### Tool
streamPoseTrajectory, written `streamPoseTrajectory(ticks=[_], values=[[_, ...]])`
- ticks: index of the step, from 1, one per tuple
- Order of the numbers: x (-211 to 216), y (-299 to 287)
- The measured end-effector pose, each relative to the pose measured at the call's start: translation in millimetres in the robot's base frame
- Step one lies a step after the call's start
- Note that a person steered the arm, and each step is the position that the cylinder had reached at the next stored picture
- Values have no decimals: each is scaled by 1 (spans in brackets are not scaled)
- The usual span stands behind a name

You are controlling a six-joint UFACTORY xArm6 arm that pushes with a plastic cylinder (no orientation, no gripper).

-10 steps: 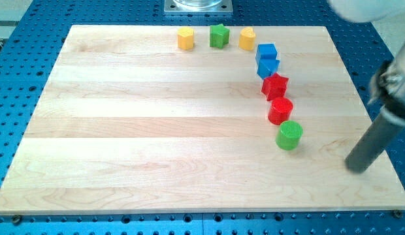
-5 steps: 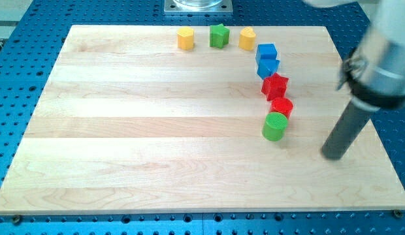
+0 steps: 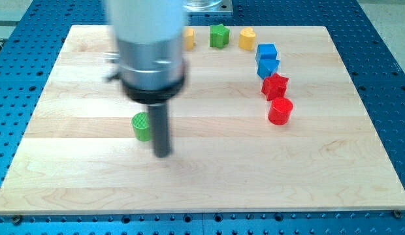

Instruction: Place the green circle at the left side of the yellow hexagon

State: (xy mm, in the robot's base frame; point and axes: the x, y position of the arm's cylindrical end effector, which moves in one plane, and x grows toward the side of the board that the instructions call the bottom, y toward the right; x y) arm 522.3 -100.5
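The green circle (image 3: 142, 126) lies on the wooden board (image 3: 255, 170), left of the middle. My tip (image 3: 162, 154) touches down just to its right and a little below it, close beside it. The yellow hexagon (image 3: 188, 38) stands at the board's top edge, only its left part hidden behind the arm's grey body (image 3: 150, 52). The green circle is well below and left of the hexagon.
A green star (image 3: 219, 35) and a yellow heart-like block (image 3: 247, 38) stand right of the hexagon at the top. Two blue blocks (image 3: 267, 60), a red star (image 3: 275, 85) and a red circle (image 3: 280, 111) form a column at the right.
The green circle has slid far to the left, away from the red circle. My rod has swept from the right edge across the board to the circle's right side.
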Motion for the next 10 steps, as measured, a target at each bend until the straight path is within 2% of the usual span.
streamPoseTrajectory(ticks=[1, 2, 3, 5, 6, 7, 8, 9, 10], values=[[-72, -37], [-62, -31], [-39, 2], [-192, -5], [-227, -12], [-190, -65], [-231, -92], [-249, -56], [-242, -72]])
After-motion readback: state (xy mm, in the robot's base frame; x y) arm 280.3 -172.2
